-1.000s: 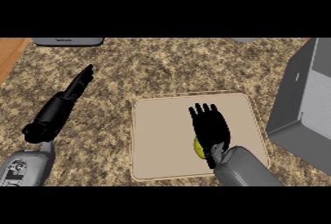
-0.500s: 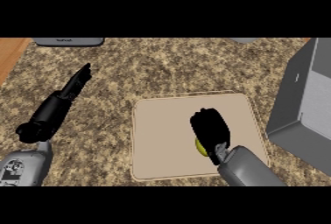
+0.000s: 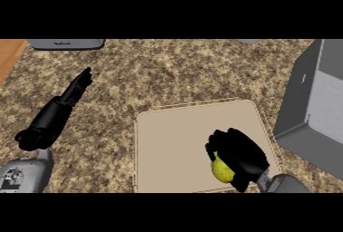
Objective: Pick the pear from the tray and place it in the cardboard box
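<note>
- Since a second ago your right hand [image 3: 236, 154] has closed. Its fingers, then straight and spread over the fruit, now curl round the yellow-green pear [image 3: 220, 170].
- The pear shows only at the hand's left edge. It sits within the outline of the flat beige square tray [image 3: 167, 145], toward its near right corner. You cannot tell from this view whether it has left the tray's surface.
- The grey open cardboard box [image 3: 315, 104] stands just right of the tray on the speckled brown stone bench [image 3: 174, 72].
- Your left hand [image 3: 57, 113] lies well left of the tray, fingers straight, holding nothing, as before.
</note>
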You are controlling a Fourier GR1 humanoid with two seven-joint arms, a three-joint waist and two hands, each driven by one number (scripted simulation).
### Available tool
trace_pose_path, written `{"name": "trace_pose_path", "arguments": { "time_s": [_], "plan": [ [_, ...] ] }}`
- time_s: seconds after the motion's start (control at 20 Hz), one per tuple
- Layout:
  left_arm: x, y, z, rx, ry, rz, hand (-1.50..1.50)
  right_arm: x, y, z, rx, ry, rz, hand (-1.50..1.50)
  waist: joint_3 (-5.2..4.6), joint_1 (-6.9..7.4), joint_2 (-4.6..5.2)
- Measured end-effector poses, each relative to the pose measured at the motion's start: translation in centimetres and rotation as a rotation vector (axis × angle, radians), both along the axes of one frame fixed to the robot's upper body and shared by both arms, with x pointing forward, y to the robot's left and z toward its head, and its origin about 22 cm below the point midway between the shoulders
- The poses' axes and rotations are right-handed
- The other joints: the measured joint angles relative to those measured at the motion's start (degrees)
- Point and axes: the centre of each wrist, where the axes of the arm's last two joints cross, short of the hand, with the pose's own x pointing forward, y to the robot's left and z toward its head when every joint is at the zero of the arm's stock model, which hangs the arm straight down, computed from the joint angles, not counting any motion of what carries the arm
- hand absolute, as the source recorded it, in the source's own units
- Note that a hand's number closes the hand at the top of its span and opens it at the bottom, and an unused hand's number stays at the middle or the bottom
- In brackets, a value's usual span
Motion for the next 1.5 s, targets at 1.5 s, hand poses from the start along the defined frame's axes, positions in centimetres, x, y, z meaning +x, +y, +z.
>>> {"name": "trace_pose_path", "arguments": {
  "time_s": [1.5],
  "plan": [
    [0.5, -0.3, -0.5, 0.004, -0.005, -0.022, 0.00, 1.7, -18.2, 18.0, 0.532, -0.450, -0.575, 1.50, 0.00, 1.16, 0.36]
  ]
}}
